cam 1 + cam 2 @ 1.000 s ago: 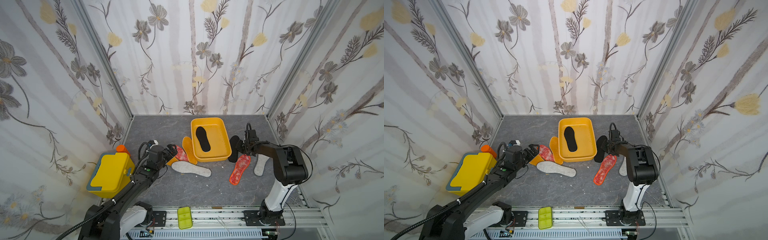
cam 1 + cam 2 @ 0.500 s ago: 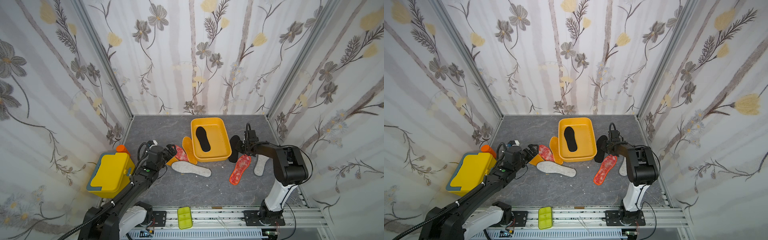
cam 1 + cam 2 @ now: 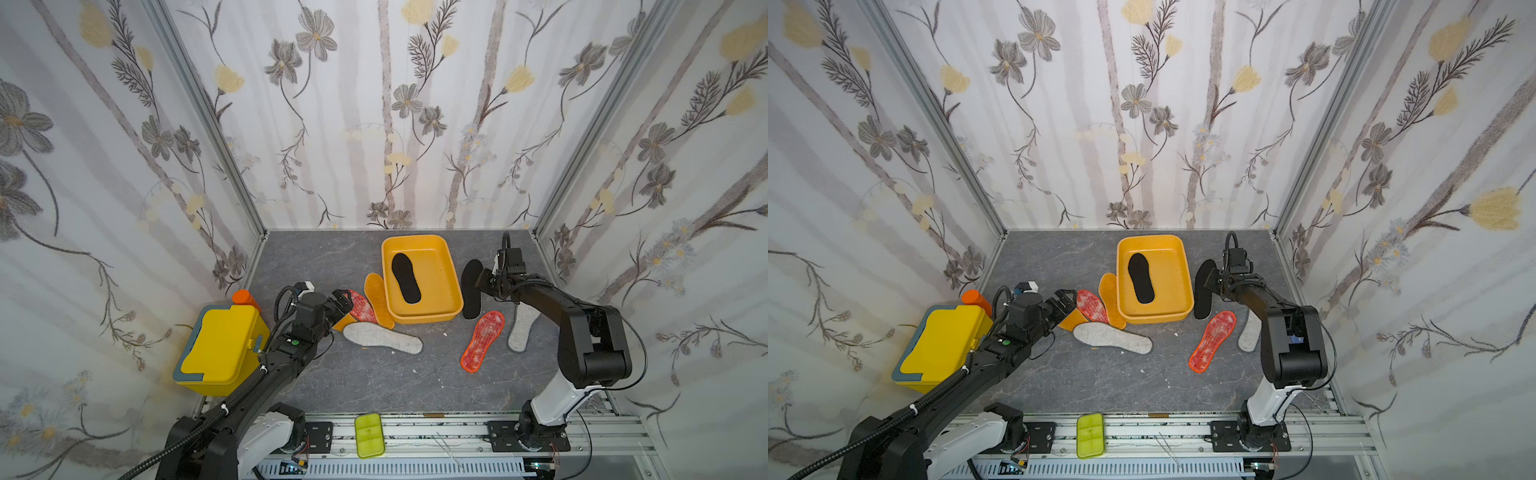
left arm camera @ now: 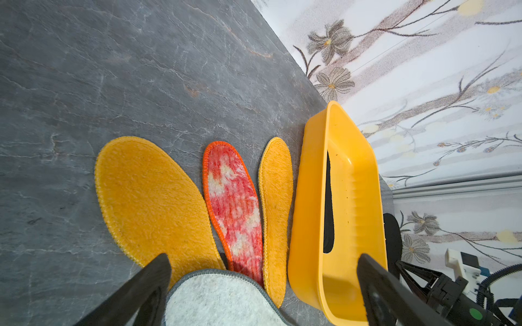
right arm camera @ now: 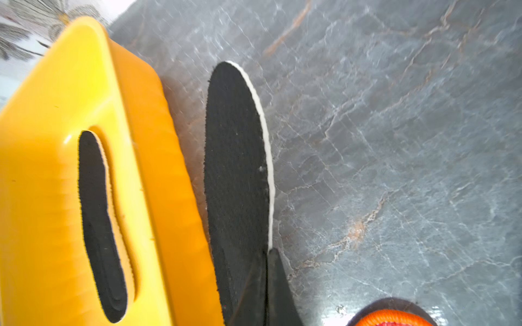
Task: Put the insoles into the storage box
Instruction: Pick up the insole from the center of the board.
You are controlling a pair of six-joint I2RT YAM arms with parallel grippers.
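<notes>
**Step in hand.** We judge it to be the pick-up of the second black insole (image 3: 470, 303). It lies just beside the storage box (image 3: 428, 316), along the long wall on the right arm's side. The first black insole (image 3: 406, 277) already lies flat inside the box. Six other pads are out on the table, so we rate the task as early.

**Right gripper (image 3: 483, 281).** The jaws are closed down on the outer edge of the second black insole. In the right wrist view the fingers (image 5: 278, 293) are pinched together with the pad's rim between them. We cannot tell whether the pad is clear of the table.

**Next move, in our judgement.** It calls for a lift, a short carry over the rim, and a release lengthwise alongside the first pad. The pad looks thin and is held by one edge, so its free end may droop and catch the rim.

**Left gripper (image 3: 343, 300).** The jaws stand fully apart and hold nothing. It hovers well above the table by the cluster on the box's other side:
- a broad orange-yellow insole (image 4: 152, 197)
- a red-orange speckled insole (image 4: 234, 203)
- a narrow orange-yellow insole (image 4: 276, 197) just beside the box wall
- a grey felt insole (image 4: 220, 299) overlapping their near ends

It is not in contact with any of them.
</notes>
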